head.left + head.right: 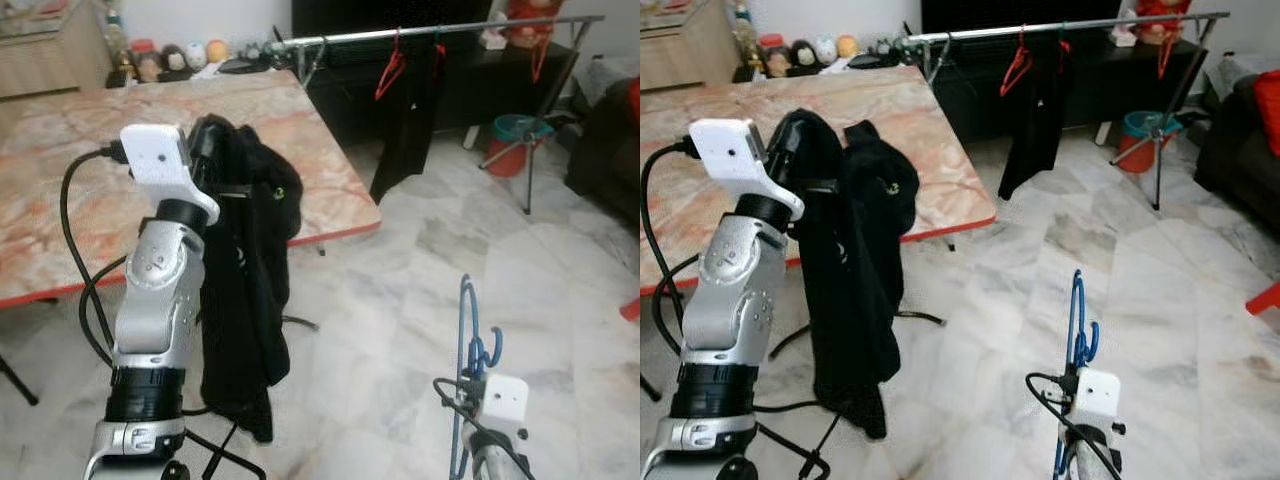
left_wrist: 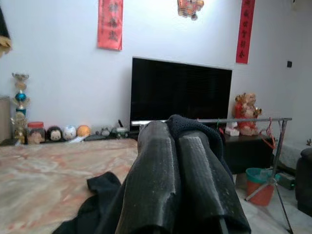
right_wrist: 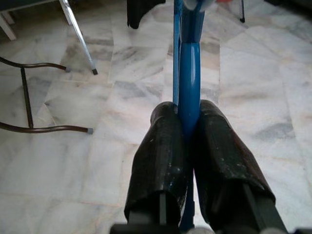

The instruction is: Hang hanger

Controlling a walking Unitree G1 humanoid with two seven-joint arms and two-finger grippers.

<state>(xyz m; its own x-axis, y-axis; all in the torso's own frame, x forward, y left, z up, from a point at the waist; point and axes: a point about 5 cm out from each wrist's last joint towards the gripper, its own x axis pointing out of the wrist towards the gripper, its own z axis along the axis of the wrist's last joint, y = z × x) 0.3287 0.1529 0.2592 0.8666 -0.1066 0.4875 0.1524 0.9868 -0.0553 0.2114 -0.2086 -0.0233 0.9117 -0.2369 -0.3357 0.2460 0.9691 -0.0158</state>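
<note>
On the left of the frame I have my left hand [image 2: 178, 180] raised in front of the tabletop [image 1: 60, 150], fingers pressed together on a black garment [image 1: 245, 290] that drapes down from it toward the floor [image 1: 400, 330]. At lower right, my right hand [image 3: 187, 146] is clamped on the blue hanger [image 1: 468, 345], which stands upright from the grip with its hook just above the wrist. Across the top of the frame, from centre to upper right, runs the rail [image 1: 430, 32], already carrying a red hanger [image 1: 391, 66] and a dark piece of clothing [image 1: 408, 125]; it stands well apart from both my hands. I judge this to be the preparing step: hanger in grip, not yet hung. Next I would need to put the black garment on the hanger, then walk toward the rail, lift the right arm and bring the hook over a bare stretch of the bar.
</note>
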